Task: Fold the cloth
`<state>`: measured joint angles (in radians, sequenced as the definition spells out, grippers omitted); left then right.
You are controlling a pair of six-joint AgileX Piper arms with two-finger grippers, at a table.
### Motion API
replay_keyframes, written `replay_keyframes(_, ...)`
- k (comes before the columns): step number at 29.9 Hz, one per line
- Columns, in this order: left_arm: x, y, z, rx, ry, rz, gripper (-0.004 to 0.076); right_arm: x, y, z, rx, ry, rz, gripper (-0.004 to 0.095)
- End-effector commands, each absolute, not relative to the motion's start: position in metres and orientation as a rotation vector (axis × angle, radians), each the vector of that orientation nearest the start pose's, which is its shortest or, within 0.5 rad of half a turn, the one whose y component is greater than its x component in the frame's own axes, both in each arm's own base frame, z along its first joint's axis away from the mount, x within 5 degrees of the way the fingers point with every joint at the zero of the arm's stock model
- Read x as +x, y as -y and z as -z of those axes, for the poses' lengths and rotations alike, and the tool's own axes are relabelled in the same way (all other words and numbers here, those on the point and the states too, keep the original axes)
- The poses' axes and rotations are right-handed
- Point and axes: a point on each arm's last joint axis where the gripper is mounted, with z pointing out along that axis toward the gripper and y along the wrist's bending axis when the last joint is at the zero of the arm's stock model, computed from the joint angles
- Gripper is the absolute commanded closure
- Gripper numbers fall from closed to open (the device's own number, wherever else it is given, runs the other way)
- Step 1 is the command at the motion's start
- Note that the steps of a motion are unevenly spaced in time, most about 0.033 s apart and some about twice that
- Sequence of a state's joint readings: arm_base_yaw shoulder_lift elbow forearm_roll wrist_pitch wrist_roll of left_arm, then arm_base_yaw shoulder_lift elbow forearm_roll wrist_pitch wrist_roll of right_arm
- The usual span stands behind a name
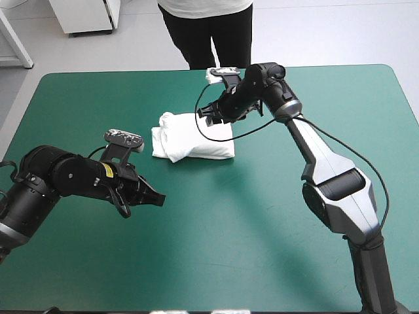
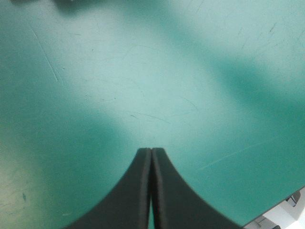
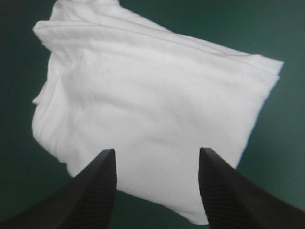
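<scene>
Hovering spread over folded T-shirt [image 1: 193, 137], right pincer [image 3: 157, 151], left pincer [image 2: 151, 150] well apart

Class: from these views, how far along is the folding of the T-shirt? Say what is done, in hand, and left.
Done: the T-shirt lies as a compact folded bundle on the table. In hand: nothing is gripped; the right gripper hangs open over the bundle, and the left gripper is shut over bare table. Left: probably little, perhaps tidying the rumpled end.
</scene>
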<state>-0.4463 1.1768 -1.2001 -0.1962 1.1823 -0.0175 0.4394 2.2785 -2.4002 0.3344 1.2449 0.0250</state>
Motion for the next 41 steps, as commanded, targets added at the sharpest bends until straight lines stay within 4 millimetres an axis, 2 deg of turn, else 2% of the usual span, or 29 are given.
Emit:
replay_keyframes(1,0.185,0.110,-0.385,0.503,-2.531,0.494,0.0734,0.433,-0.213,-0.360,-0.463,-2.480,-0.610,0.0421)
replay_keyframes(5,0.187,0.111,-0.386,0.494,-2.512,0.503,0.0734,0.443,-0.195,-0.355,-0.405,-2.497,-0.572,0.0420)
replay_keyframes(10,0.189,0.112,-0.388,0.469,-2.484,0.513,0.0734,0.452,-0.187,-0.337,-0.383,-2.546,-0.579,0.0420)
replay_keyframes(17,0.189,0.112,-0.388,0.467,-2.482,0.513,0.0734,0.458,-0.201,-0.291,-0.404,-2.655,-0.732,0.0416)
replay_keyframes(29,0.189,0.112,-0.388,0.467,-2.482,0.513,0.0734,0.466,-0.223,-0.235,-0.415,-2.767,-0.785,0.0427)
replay_keyframes(31,0.189,0.112,-0.388,0.467,-2.482,0.513,0.0734,0.465,-0.227,-0.229,-0.406,-2.782,-0.796,0.0494)
replay_keyframes(32,0.189,0.112,-0.388,0.467,-2.482,0.513,0.0734,0.465,-0.229,-0.229,-0.412,-2.783,-0.794,0.0562)
replay_keyframes(35,0.189,0.112,-0.388,0.467,-2.482,0.513,0.0734,0.464,-0.230,-0.228,-0.418,-2.785,-0.791,0.0854)
replay_keyframes(36,0.189,0.112,-0.388,0.467,-2.482,0.513,0.0734,0.464,-0.230,-0.228,-0.418,-2.785,-0.791,0.0924)
replay_keyframes(41,0.188,0.111,-0.387,0.471,-2.493,0.512,0.0734,0.466,-0.219,-0.236,-0.407,-2.786,-0.589,0.0921)
